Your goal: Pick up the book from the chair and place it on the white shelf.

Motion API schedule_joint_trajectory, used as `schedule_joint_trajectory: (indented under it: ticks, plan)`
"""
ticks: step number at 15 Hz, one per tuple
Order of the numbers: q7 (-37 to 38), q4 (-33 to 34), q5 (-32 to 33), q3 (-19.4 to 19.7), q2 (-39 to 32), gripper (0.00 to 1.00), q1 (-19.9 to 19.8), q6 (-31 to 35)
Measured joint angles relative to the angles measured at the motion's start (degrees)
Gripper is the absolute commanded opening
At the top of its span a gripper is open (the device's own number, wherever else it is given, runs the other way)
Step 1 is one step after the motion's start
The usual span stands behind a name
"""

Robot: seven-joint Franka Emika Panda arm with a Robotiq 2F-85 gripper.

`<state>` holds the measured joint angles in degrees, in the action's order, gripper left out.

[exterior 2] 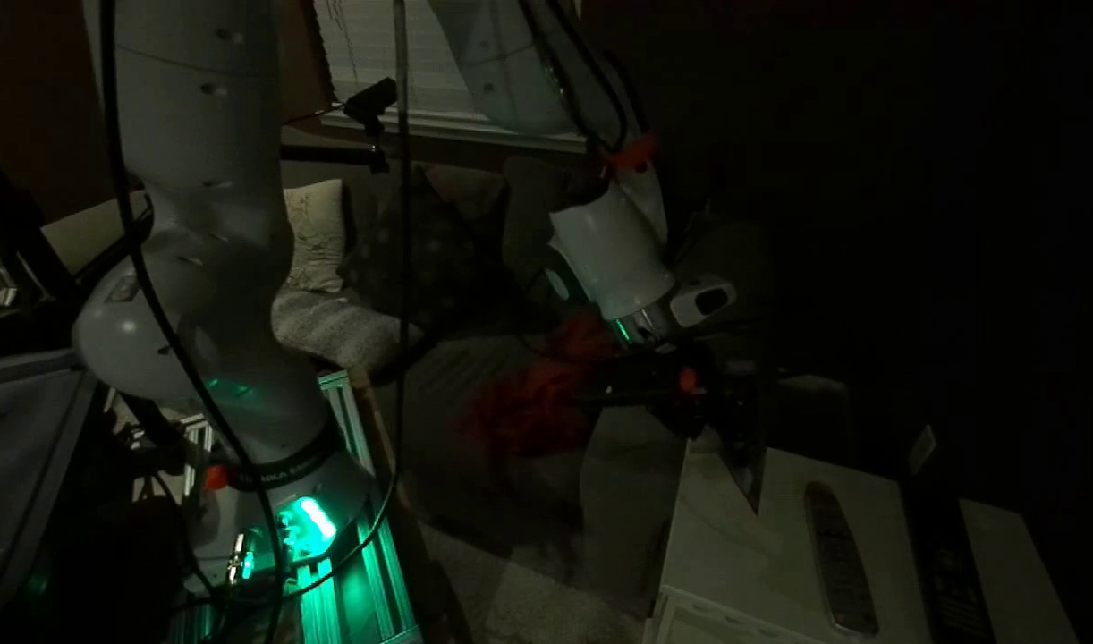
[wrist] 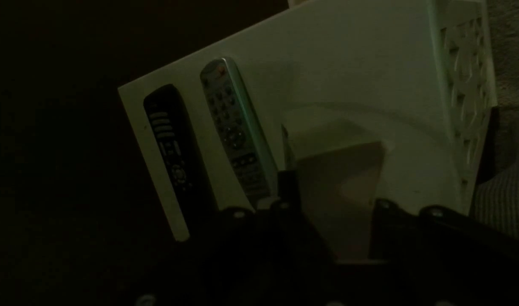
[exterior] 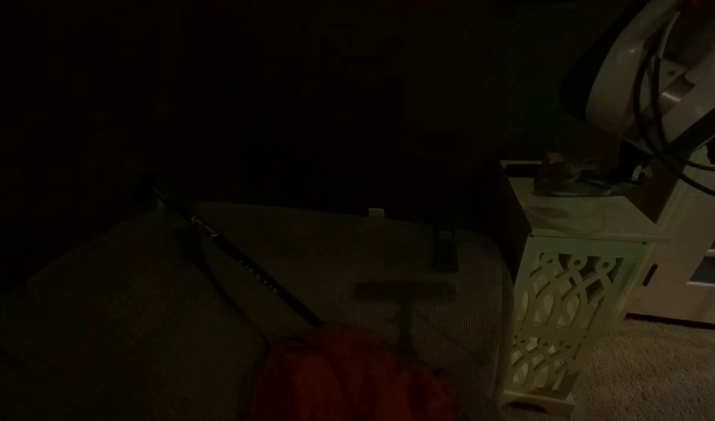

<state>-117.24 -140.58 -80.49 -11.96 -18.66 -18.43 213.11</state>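
The arm, smooth and pale, bears "FRANKA" on its base band. The boxy white shelf has lattice-cut sides and a flat worktop. Over the shelf, the end effector, partly spread, holds the tilted book. A grey remote and black remote lie on the shelf.

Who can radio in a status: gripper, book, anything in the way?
Gripper: at the book, too dark to confirm clamping. Book above white shelf, contact unclear. Possible obstruction: grey remote close by, black remote beyond.
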Motion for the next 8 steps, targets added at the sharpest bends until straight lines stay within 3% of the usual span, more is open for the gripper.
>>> schedule_joint_trajectory:
  ticks: [1,4,8]
  plan:
    - [2.1,0.0,2.4,0.0,-1.3,0.08,0.0,0.0]
    - [9.5,0.1,10.6,6.0,-5.0,0.08,5.1,0.5]
    - [13.7,0.5,14.7,6.2,-10.4,0.08,4.9,4.6]
